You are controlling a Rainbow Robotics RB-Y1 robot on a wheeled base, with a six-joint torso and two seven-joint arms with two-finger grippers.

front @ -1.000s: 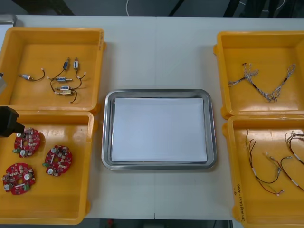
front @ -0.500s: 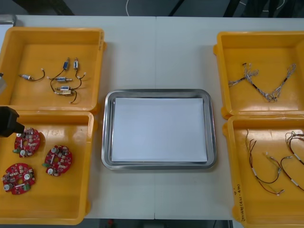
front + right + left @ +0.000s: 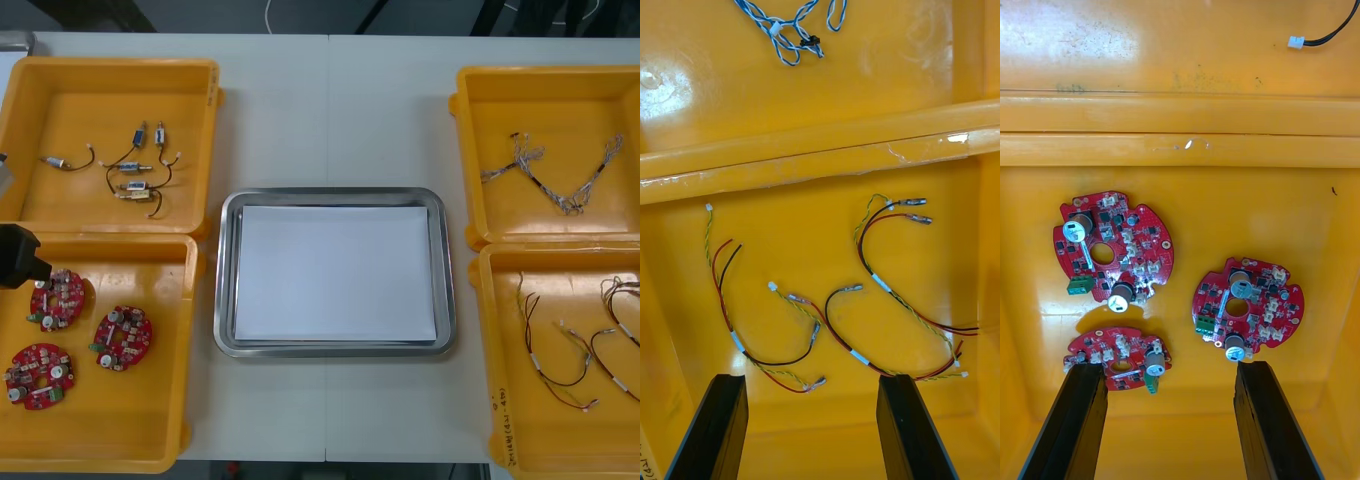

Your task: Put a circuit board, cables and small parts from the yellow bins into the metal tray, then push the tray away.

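Three round red circuit boards [image 3: 123, 338] lie in the near left yellow bin [image 3: 150, 440]. My left gripper [image 3: 1169, 369] hangs open above them; one board [image 3: 1120, 358] lies by one finger, another board [image 3: 1247, 311] by the other, and a third board [image 3: 1112, 247] lies farther off. The left arm [image 3: 20, 255] shows at the bin's far left corner. My right gripper [image 3: 811, 379] is open over the red and yellow cables [image 3: 895, 300] in the near right bin [image 3: 500, 400]. The metal tray [image 3: 225, 280], white inside, sits in the middle with nothing in it.
Small metal parts [image 3: 135, 180] with leads lie in the far left bin [image 3: 205, 110]. A twisted blue and white cable [image 3: 560, 185] lies in the far right bin [image 3: 465, 150]; its end [image 3: 790, 30] shows beyond the bin wall [image 3: 820, 161].
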